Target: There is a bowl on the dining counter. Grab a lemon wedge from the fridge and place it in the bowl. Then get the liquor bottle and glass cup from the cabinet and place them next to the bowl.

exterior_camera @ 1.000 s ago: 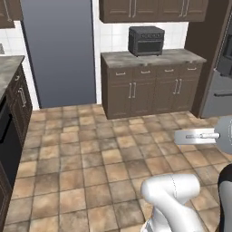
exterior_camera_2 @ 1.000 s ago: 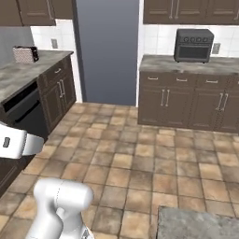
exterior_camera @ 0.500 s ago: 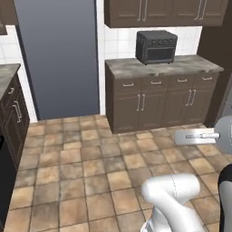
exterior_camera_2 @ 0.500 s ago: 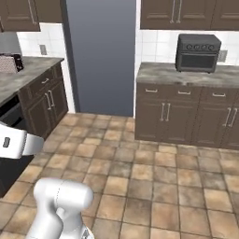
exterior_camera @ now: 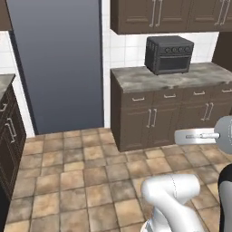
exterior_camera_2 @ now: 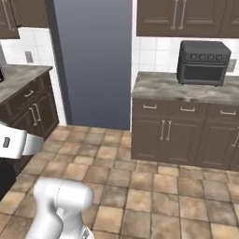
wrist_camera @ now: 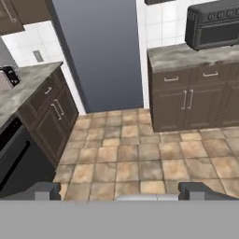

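Hand view — jaws wide apart, empty; one toaster oven (wrist_camera: 214,24), one grey panel (wrist_camera: 100,51).

Tall grey slab (exterior_camera: 56,63) and wall cabinets (exterior_camera_2: 184,17), tops cut off.

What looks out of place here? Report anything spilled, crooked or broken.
Nothing stands out. The toaster oven sits square on the marble counter, cabinet doors are shut, and the tiled floor shows no spill.
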Robot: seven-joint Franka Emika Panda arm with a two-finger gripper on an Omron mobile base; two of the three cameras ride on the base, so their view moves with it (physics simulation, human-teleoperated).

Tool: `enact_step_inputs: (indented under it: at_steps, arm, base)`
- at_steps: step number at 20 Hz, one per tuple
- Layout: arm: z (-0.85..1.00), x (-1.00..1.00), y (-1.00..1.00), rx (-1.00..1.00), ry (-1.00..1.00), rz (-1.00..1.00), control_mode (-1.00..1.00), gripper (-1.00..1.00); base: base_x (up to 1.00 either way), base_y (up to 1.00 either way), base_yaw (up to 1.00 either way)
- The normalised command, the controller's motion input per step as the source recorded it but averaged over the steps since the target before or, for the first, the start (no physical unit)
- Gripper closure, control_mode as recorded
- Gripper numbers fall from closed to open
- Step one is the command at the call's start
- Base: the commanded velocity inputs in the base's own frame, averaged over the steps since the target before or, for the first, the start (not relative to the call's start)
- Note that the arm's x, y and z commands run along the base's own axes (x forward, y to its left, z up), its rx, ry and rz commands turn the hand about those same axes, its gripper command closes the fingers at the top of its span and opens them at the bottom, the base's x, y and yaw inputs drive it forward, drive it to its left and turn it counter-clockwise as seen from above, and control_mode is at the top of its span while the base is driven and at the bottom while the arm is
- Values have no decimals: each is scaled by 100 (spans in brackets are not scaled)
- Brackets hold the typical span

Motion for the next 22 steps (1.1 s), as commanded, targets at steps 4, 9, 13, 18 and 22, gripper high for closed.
enact_step_inputs:
  at_steps: [4,9,13,18,22]
  arm:
    - [0,0,0,0,0,0,100,-100]
    - [0,0,0,0,0,0,100,-100]
    - [0,0,0,0,0,0,100,-100]
    - [0,0,0,0,0,0,100,-100]
    - [0,0,0,0,0,0,100,-100]
  base:
    - [100,21,0]
    - [100,20,0]
    - [100,20,1]
    - [100,18,14]
    - [100,4,28]
